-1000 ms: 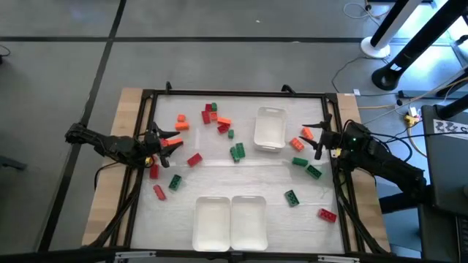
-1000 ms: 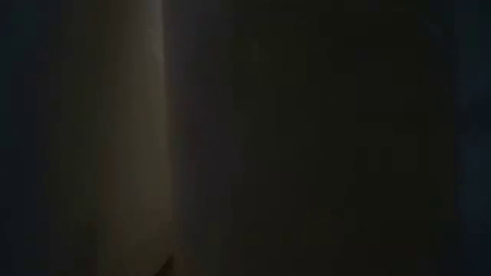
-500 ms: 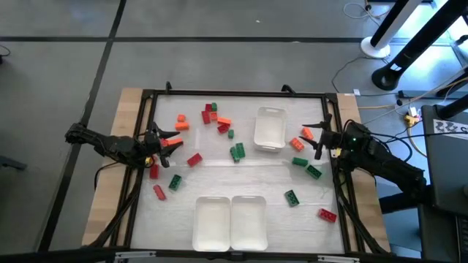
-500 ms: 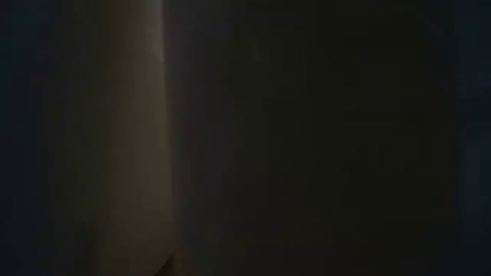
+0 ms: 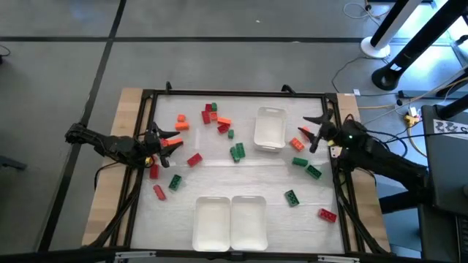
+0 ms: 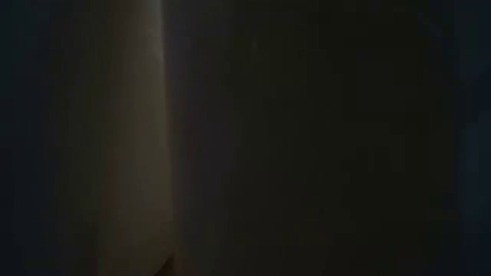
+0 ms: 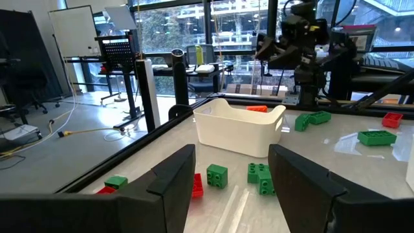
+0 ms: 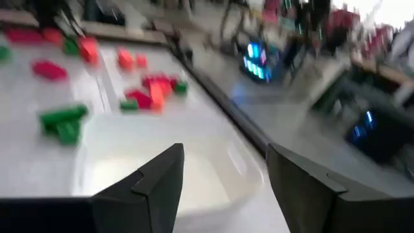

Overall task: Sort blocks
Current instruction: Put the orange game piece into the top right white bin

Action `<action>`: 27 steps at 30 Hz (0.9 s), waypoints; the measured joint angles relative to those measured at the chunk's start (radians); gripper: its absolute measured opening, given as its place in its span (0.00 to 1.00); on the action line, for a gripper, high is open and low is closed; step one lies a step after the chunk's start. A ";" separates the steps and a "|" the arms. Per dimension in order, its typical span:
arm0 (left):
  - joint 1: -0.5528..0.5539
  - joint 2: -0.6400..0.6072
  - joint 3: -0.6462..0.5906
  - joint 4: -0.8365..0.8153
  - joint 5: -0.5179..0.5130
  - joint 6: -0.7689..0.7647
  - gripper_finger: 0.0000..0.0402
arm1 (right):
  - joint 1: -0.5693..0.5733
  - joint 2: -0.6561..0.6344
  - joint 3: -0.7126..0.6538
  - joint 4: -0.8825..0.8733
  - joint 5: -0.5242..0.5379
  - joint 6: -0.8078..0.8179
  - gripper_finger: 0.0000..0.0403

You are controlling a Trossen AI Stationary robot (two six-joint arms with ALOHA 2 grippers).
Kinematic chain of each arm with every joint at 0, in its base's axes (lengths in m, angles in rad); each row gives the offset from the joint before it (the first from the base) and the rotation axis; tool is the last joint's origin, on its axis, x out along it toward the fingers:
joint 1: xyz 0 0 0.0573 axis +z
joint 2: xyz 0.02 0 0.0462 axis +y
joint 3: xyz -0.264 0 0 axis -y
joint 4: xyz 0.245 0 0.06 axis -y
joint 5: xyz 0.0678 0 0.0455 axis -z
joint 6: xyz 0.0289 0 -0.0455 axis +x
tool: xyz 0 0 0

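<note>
Trays [image 5: 229,223] first: two white ones side by side at the near edge of the table [image 5: 219,172], both holding nothing. Farther back, third tray [image 5: 269,130], one orange block [image 7: 257,109] showing at its far rim in the left wrist view; whether inside or behind, cannot tell. Blocks [image 5: 237,151] scattered loose across the table: red, green, orange, none in the near trays. Left gripper [image 5: 174,142] raised at the left edge, fingers spread, nothing between them, orange block just beside. Right gripper [image 5: 313,130] at the right side near the far tray, fingers parted, grasping nothing. Low view dark, nothing to tell.
</note>
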 joint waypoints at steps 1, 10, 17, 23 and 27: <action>0.000 0.000 0.000 0.000 0.000 0.000 0.46 | 0.000 0.035 0.022 -0.023 0.027 0.000 0.55; 0.000 0.000 0.000 0.000 0.000 0.000 0.46 | 0.000 0.460 0.338 -0.441 0.222 0.159 0.55; 0.000 0.000 0.000 0.000 0.000 0.000 0.46 | -0.029 0.794 0.422 -0.549 0.216 0.208 0.55; 0.000 0.000 0.000 0.000 0.000 0.000 0.46 | -0.167 1.000 0.427 -0.549 0.175 0.202 0.55; 0.000 0.000 0.000 0.000 0.000 0.000 0.46 | -0.260 1.061 0.427 -0.541 0.135 0.180 0.55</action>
